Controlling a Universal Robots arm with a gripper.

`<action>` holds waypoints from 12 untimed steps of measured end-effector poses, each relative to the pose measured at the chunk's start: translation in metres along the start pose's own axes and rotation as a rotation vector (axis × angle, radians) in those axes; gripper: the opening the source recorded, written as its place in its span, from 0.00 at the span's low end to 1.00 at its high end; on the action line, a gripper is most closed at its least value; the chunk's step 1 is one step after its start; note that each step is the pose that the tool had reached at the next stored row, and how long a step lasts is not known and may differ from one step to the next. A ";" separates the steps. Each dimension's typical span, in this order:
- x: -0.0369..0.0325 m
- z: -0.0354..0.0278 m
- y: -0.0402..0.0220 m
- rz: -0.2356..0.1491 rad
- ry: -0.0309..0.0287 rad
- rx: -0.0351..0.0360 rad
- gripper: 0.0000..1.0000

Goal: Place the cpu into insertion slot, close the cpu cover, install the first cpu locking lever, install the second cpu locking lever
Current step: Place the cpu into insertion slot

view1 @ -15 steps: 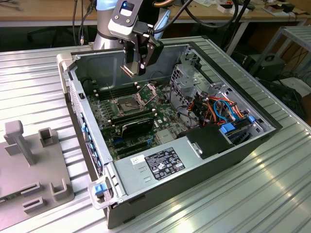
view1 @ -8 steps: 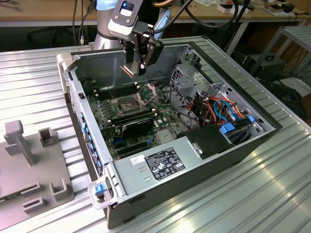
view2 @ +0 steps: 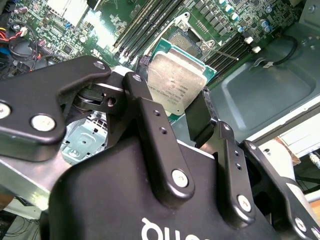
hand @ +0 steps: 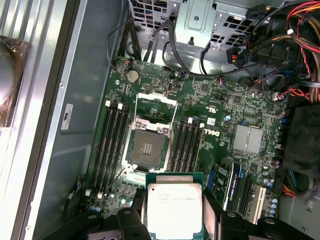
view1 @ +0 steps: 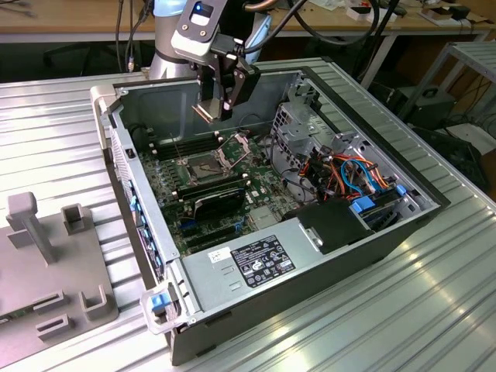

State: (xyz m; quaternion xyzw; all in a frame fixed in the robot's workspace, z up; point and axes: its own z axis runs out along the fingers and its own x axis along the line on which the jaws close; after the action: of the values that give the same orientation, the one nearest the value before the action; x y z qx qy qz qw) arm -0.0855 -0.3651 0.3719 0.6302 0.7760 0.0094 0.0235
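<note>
Placement of the cpu (hand: 172,212) is judged to be the step in hand. The cpu is clamped by two opposite edges between the fingers (view2: 145,115) of the gripper (hand: 173,201), and its silvery face is turned toward both wrist cameras. In the exterior view it is seen as a tan square (view1: 205,111) carried under the gripper (view1: 219,99), well above the board (view1: 263,198) inside the open case (view1: 349,263).

The slot (hand: 147,148) is seen bare, its brownish contact field uncovered, between two banks of memory slots (hand: 112,145). The cover (hand: 156,106) is swung up on its hinge at the side of the slot away from the gripper, so the slot is left open from above. Nothing is seated in it, so no step can be counted as done; the cover and both levers are judged unfastened.

The cpu is held apart from the slot. Whether it is squarely over the slot cannot be told from these views.

For the placement, careful alignment is judged to be called for. The cpu's edges must be squared to the slot's silvery rim and its face kept level. It must be lowered straight down, not slid across the contacts. The raised cover and the memory slots must be cleared by the fingers, and the grip is best eased only once the cpu lies flat inside the rim. Corner marks that would fix its turn cannot be made out.
</note>
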 end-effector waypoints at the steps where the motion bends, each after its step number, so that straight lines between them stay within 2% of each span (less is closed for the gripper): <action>1: 0.0000 0.0000 0.0000 0.000 0.0000 0.0000 0.55; 9: 0.0000 0.0001 0.0001 0.003 -0.0001 0.0001 0.55; 12: 0.0000 0.0021 0.0012 0.026 -0.0011 0.0006 0.55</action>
State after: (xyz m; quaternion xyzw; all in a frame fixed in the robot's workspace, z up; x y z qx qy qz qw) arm -0.0842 -0.3650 0.3698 0.6402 0.7678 0.0091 0.0236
